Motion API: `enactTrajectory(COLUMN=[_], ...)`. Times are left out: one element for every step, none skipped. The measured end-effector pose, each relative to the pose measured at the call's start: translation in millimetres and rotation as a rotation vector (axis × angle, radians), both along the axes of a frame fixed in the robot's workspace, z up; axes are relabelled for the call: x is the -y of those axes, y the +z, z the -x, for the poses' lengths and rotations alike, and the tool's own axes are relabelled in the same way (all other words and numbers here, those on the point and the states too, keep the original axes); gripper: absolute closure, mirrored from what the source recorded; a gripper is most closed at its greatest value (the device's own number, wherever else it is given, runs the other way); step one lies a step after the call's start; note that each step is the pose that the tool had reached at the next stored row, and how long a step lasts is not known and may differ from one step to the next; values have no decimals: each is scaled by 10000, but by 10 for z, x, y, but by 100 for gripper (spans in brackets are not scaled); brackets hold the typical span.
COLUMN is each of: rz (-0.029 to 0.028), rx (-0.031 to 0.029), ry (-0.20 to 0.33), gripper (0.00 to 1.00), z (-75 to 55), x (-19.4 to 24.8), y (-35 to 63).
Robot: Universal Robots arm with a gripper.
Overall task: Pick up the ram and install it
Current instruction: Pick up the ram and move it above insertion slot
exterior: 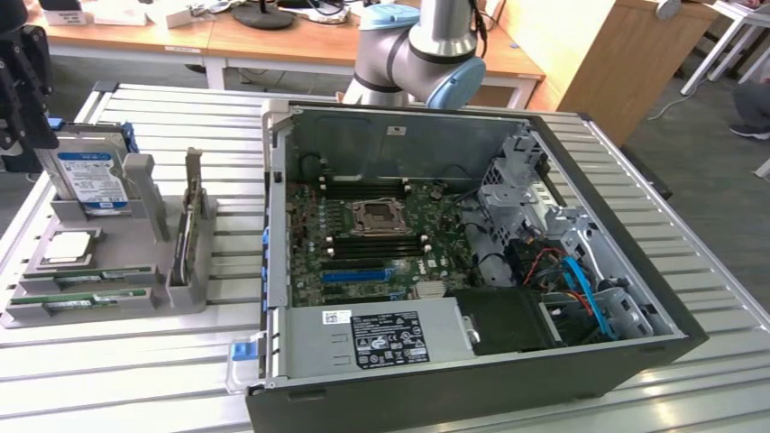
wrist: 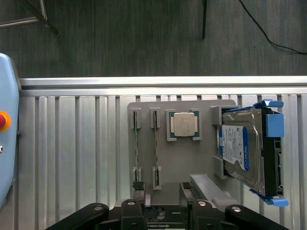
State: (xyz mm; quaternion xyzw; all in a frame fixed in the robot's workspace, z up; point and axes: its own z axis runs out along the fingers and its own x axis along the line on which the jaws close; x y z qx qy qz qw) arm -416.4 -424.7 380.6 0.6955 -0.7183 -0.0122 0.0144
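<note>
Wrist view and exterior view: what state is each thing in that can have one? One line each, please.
gripper: open, holding nothing, above the gray holder.
ram sticks: both on edge in the holder's slots, not gripped.
processor chip: lying flat in its recess.
hard drive: standing on end in the holder.
computer case: side open, motherboard exposed.
</note>
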Motion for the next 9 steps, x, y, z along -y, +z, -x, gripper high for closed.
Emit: enactTrajectory(rz=[0,0,0,0,0,0,-1,-2,-1], rx=[0,0,0,0,0,0,2,3,2], ry=[0,0,0,0,-1,0,0,0,0], gripper=[59,59,59,59,59,59,59,59,59], z=[0,0,0,0,0,0,0,0,1], x=[0,0,0,0,0,0,0,0,0], y=[0,0,0,0,0,-2,-7,-16,-27])
